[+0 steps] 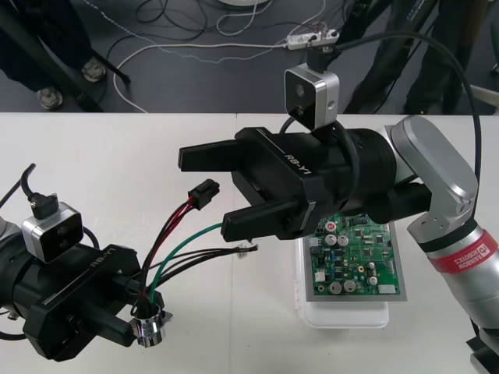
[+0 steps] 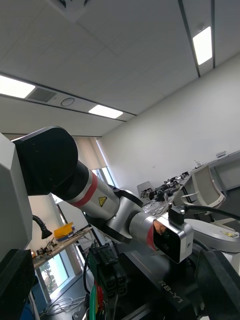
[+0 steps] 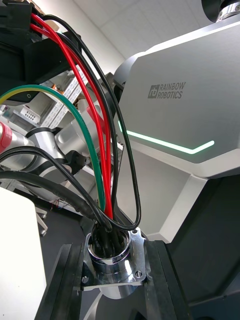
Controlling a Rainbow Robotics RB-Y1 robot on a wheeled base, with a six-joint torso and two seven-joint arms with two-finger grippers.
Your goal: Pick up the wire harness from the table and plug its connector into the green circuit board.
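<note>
The small wire harness of thin red, black and green wires (image 1: 175, 234) is held at its round metal flanged socket (image 1: 148, 329), on which the left pincer (image 3: 112, 265) is clenched near the robot's own edge of the plain light tabletop (image 1: 117, 148). In the left wrist view the socket is seen gripped between the two black fingers (image 3: 62, 285), with the wires fanning up out of it. From there the wires run towards the small black plug (image 1: 205, 192) at the other end, which stands free and is not in the board. The right pincer (image 1: 204, 195) is spread wide, and the plug is seen between its two black fingers, one on each side. No contact with either finger can be made out. The green circuit board on its white base (image 1: 355, 261) lies beneath and beside the right wrist, partly covered by it and well apart from the plug. The pick-up is judged to be done, since the harness is carried at its socket end. What is left is the greater part: the plug is to be gripped by the right pincer, brought across to the board, lined up with its connector and pressed in. How high the plug hangs above the tabletop cannot be told.
</note>
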